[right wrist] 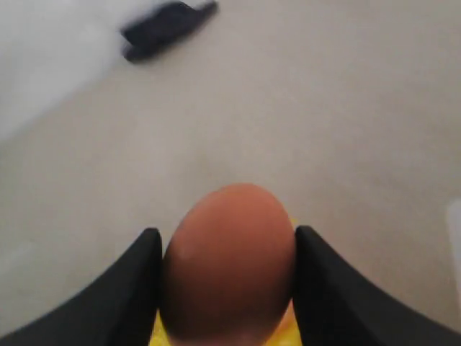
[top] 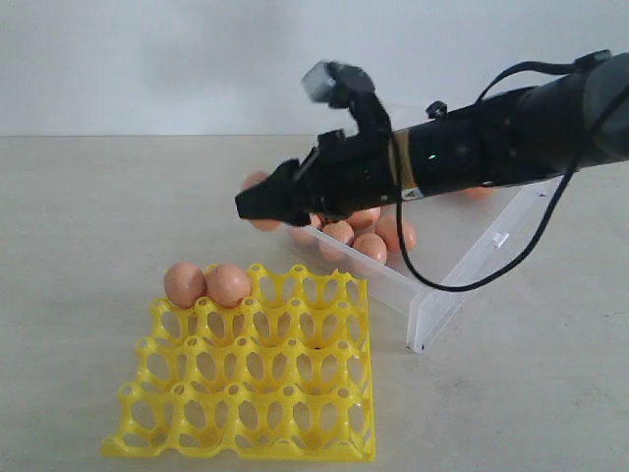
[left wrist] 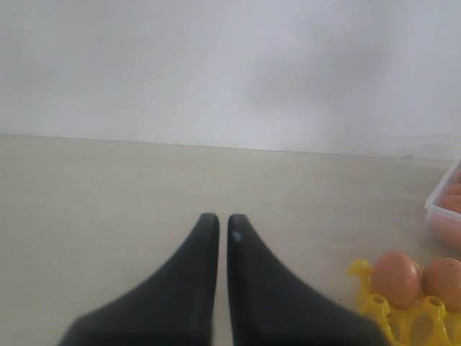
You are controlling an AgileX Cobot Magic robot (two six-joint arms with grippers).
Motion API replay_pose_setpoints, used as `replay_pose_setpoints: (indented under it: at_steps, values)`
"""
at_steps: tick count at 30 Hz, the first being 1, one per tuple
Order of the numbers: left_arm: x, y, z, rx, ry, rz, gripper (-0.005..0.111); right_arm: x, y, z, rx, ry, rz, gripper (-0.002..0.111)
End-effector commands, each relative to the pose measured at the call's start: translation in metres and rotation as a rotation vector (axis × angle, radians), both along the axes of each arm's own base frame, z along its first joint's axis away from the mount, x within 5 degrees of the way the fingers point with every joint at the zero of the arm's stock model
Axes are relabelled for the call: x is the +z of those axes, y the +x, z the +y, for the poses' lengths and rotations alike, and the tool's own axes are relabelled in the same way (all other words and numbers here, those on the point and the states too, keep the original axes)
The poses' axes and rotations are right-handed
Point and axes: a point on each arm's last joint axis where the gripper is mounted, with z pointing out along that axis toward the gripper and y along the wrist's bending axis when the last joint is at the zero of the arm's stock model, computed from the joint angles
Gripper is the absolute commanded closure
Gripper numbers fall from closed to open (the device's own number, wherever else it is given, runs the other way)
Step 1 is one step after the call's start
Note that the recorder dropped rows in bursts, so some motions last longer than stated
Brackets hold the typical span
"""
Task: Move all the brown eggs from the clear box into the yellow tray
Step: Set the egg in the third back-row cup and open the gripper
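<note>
Brown eggs [top: 371,246] are spread over a broad beige counter [top: 79,216] in three places: in the box, in the tray and in a gripper. Next in size, the black right arm [top: 491,138] reaches in from the right side of the exterior view, roughly level above the box. Under it lies the clear box [top: 472,265], shallow and low-walled, with a cluster of eggs at its near-left corner; the arm hides much of its inside. In front of the box and to its left lies the yellow tray [top: 295,433], apart from it, with two eggs side by side in the cups of its far-left corner. The right gripper [top: 257,202] hangs above the counter just beyond the tray's far edge, its jaws set wide around one brown egg [right wrist: 229,274], a finger pressed to each side. In the right wrist view a sliver of yellow shows beneath that egg. The left gripper [left wrist: 220,220] holds nothing, its jaws closed to a thin slit, high over the counter near the tray's egg-filled corner.
</note>
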Motion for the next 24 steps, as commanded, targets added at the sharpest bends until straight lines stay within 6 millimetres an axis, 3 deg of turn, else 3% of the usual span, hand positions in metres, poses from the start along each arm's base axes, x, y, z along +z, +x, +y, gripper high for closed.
replay_pose_setpoints:
  at_steps: [1,11,24]
  values:
    - [0.0,0.0,0.0,0.005,0.0,-0.005,0.103,-0.021,0.0,0.021,-0.058,-0.331,-0.156,0.108]
    - [0.0,0.0,0.0,0.005,0.0,-0.005,0.103,-0.045,-0.003,0.032,-0.015,-0.313,-0.092,0.108]
    - [0.0,0.0,0.0,0.005,0.0,-0.005,0.103,-0.048,-0.005,0.034,-0.014,-0.271,-0.036,0.108]
